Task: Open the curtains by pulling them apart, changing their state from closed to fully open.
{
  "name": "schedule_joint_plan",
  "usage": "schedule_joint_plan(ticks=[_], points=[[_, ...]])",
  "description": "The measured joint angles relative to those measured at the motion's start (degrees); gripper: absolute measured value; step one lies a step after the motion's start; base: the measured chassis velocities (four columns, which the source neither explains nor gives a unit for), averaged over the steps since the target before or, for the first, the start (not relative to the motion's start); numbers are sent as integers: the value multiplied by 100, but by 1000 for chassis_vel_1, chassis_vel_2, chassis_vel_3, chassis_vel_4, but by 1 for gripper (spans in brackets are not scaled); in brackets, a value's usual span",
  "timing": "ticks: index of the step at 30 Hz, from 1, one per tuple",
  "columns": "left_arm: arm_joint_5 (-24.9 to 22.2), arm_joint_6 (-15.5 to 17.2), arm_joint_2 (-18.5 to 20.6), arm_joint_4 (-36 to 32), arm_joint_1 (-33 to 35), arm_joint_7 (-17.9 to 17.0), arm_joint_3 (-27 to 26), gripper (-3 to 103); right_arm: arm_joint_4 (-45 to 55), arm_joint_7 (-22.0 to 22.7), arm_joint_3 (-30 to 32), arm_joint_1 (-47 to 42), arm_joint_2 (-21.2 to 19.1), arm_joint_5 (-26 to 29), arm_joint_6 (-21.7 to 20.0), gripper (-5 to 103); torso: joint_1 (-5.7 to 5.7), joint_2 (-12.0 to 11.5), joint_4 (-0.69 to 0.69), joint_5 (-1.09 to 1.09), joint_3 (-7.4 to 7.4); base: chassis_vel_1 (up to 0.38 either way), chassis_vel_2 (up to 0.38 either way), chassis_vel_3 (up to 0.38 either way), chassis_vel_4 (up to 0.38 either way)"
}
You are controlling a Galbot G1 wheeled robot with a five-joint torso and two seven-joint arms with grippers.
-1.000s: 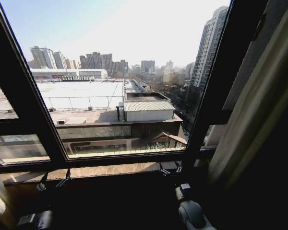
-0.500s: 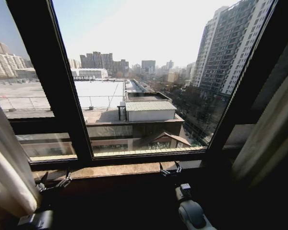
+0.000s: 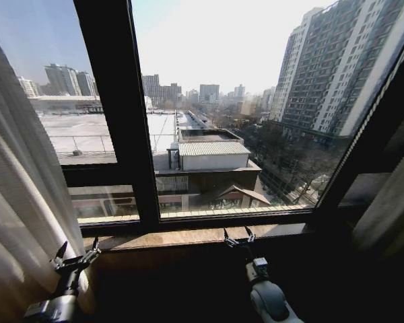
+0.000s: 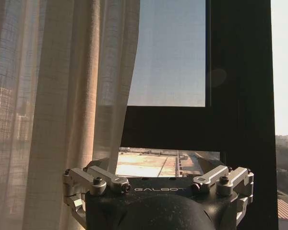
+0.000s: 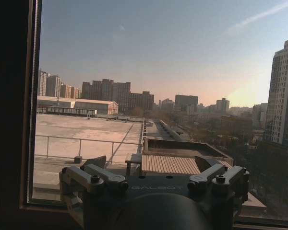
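Our left end effector (image 3: 75,259) hangs spread wide and empty just beside the left sheer curtain (image 3: 23,208); the right end effector (image 3: 238,237), also spread, faces the glass. Its prongs could snag the loose fabric.

A dark window frame (image 3: 114,121) divides the glass; beyond it lie a flat rooftop (image 3: 87,131) and a high-rise tower (image 3: 337,67).
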Motion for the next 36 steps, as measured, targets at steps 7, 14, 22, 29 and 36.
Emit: schedule_joint_plan(ticks=[7,14,22,29,36], points=[[0,0,0,0,0,0,0,100,0,0,0,0,0,0,0,100,-1,0,0,0,0,354,344,-372,-332],[0,0,1,0,0,-2,-3,100,0,0,-1,0,1,0,0,100,0,0,1,-3,0,158,137,-147,-165],[0,0,-2,0,0,3,2,100,0,0,3,0,-2,0,0,100,0,0,-1,3,0,-29,-37,45,39],[0,0,0,0,0,2,1,100,0,0,2,0,0,0,0,100,-1,0,0,-3,0,-3,-9,3,5],[0,0,-1,0,0,2,0,100,0,0,1,0,0,0,0,100,-1,0,0,0,0,23,7,-9,-13]])
